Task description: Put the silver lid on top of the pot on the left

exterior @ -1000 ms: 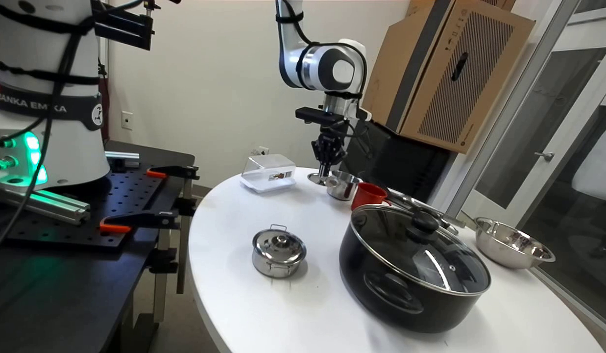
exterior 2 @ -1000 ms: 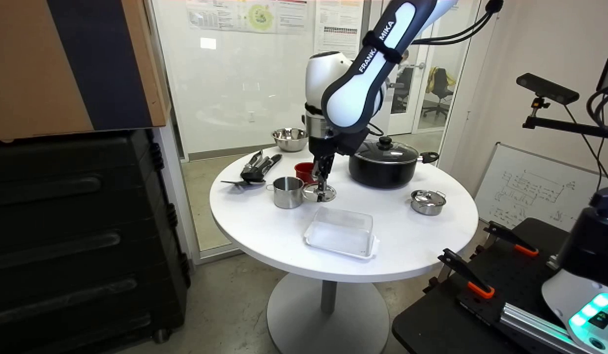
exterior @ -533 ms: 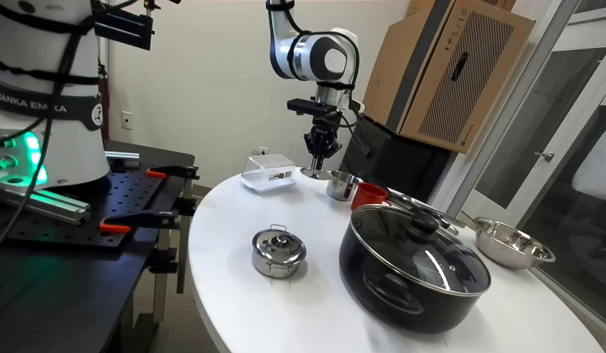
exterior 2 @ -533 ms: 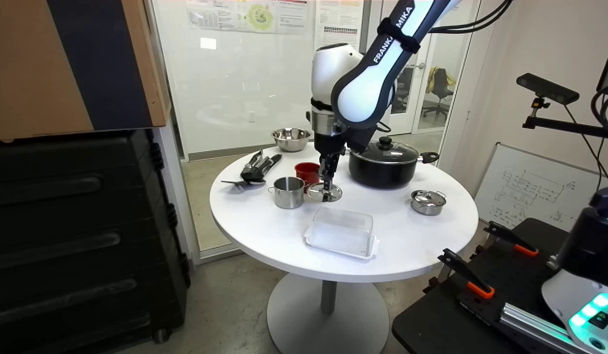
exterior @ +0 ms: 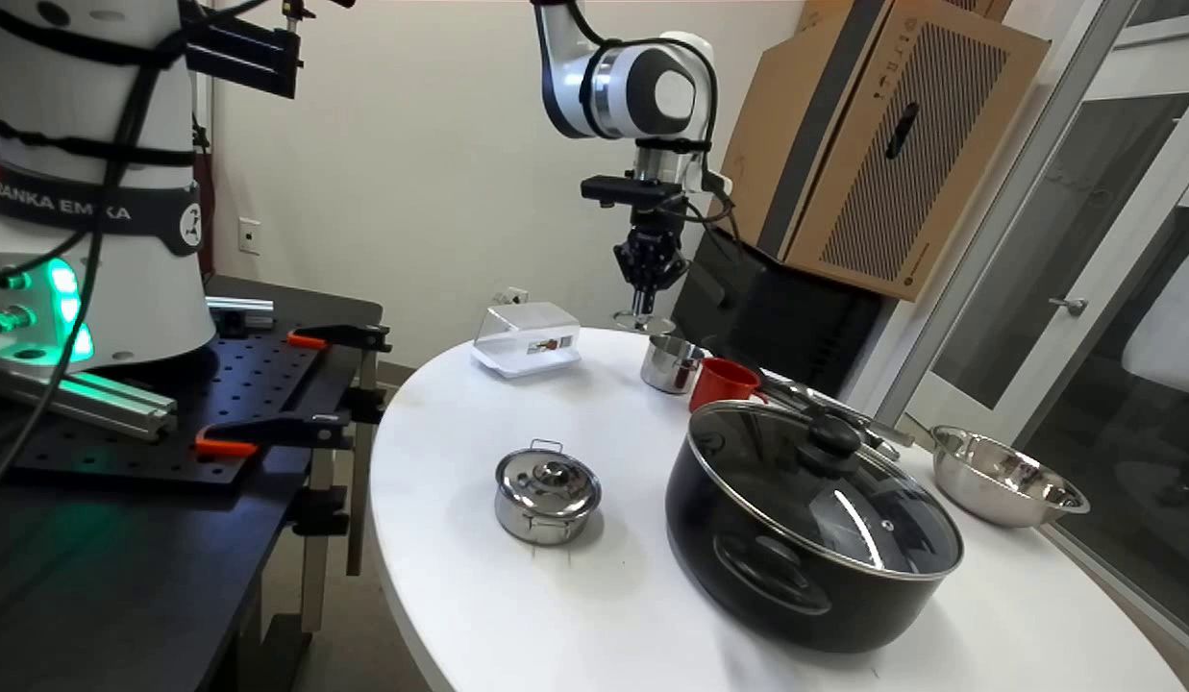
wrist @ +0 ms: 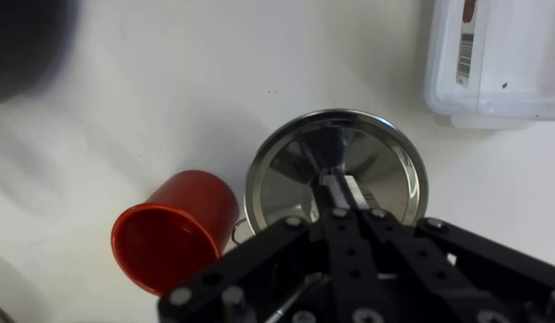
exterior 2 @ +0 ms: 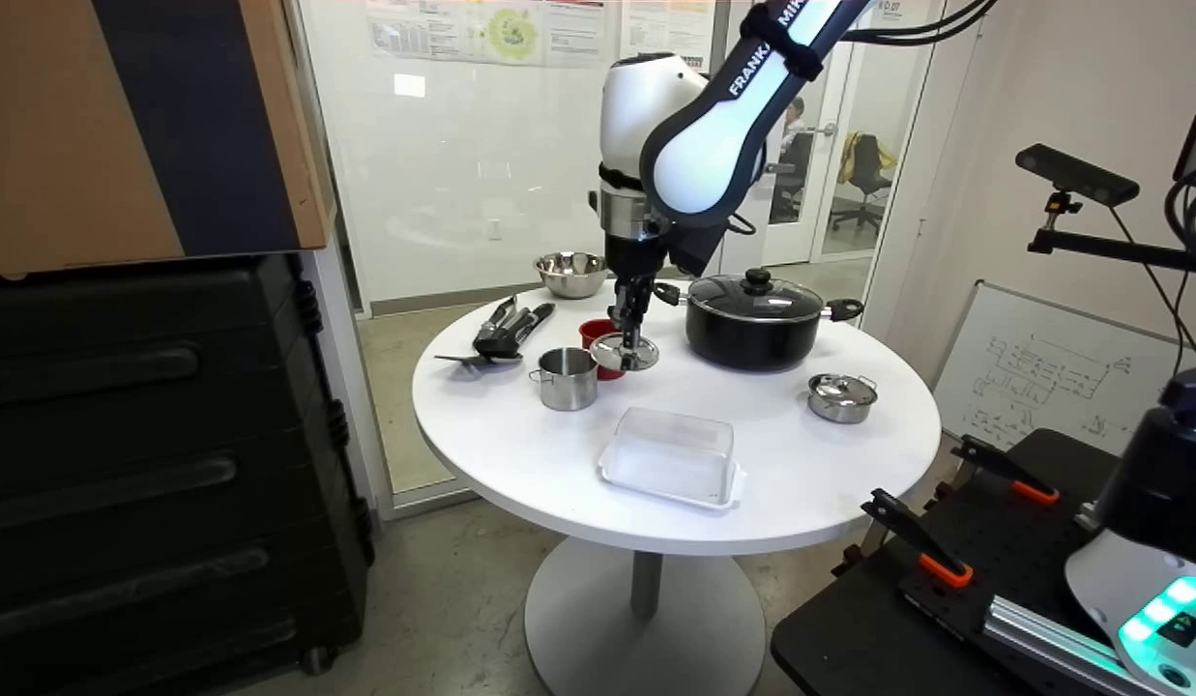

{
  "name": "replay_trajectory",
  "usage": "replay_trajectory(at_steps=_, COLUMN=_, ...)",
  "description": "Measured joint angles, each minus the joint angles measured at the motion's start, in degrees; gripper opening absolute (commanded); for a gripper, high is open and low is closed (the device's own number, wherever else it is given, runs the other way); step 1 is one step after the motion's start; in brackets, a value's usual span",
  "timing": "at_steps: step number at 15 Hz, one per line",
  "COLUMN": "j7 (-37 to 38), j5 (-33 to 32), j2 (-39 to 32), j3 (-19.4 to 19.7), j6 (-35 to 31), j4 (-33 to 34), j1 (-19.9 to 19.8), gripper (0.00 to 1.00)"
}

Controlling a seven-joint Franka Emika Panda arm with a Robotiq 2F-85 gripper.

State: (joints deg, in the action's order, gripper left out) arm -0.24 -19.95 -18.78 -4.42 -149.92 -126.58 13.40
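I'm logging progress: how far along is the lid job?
Done: the silver lid is gripped and off the table. In hand: the gripper holds it near the open steel pot. Left, probably: lowering and releasing it there, as the pot looks uncovered in an exterior view.

The silver lid [wrist: 331, 148], a round, mirror-polished disc with a bright rim, is gripped near its middle and held nearly level in the air. It is seen off the small steel pot [exterior 2: 568, 378], higher than the pot's rim and just to one side. The pot (cylindrical, open-topped, fitted with a wire handle) is set upright on the white table [exterior 2: 772, 425]; in the wrist view it is mostly hidden by the lid.
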Motion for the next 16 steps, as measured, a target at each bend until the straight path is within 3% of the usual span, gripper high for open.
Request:
replay_trajectory(at_steps=8, j7=-0.02, j5=0.37, j2=-11.18, j3=-1.21, j6=16.33, j4=19.42, j1=1.61, gripper=0.0)
replay_trajectory(at_steps=16, j7=-1.54, j5=0.83, j2=-21.8, j3=-1.34, j6=21.37, j4=34.01, j1=1.88, gripper=0.0)
